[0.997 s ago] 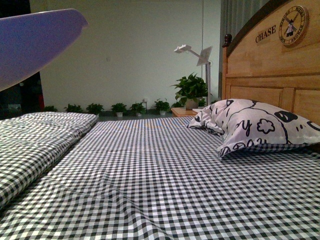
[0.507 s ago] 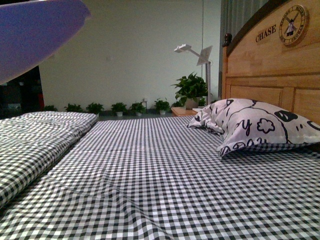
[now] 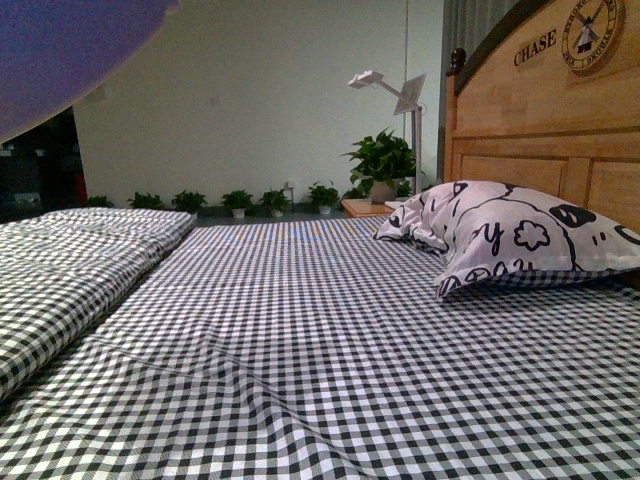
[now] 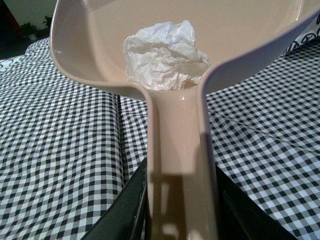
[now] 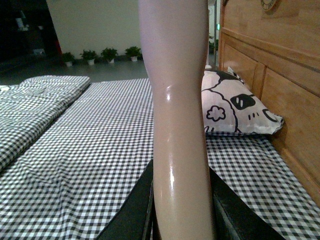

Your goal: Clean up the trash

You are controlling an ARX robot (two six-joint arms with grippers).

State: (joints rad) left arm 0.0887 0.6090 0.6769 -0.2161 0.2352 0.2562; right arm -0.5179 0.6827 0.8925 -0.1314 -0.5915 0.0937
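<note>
Our left gripper [image 4: 180, 210] is clamped on the beige handle of the dustpan [image 4: 90, 55], its dark fingers [image 4: 131, 200] pressed against both sides of the handle. In the pan's scoop, right where the handle meets the bowl, sits the trash [image 4: 166, 56]: a crumpled wad of white tissue paper, creased all over, much smaller than the pan around it. Our right gripper [image 5: 180, 210] likewise grips a smooth, glossy beige handle [image 5: 177, 100] that rises between its dark fingers [image 5: 136, 205]; what tops that handle lies outside the picture, so we cannot name the tool. Below both wrists spreads the black-and-white checked bedsheet [image 3: 330, 340]. In the front view the underside of the pan shows as a purplish shape at the upper left corner, above a folded checked quilt [image 3: 70, 260]. A patterned pillow [image 3: 510, 235] leans by the wooden headboard [image 3: 540, 120], with a potted plant [image 3: 380, 165] and a white lamp [image 3: 385, 90] beyond. Compared with half a second ago, the pan's underside sits higher in the front view and covers less of the corner, and the pillow and headboard appear slightly higher in the picture.
</note>
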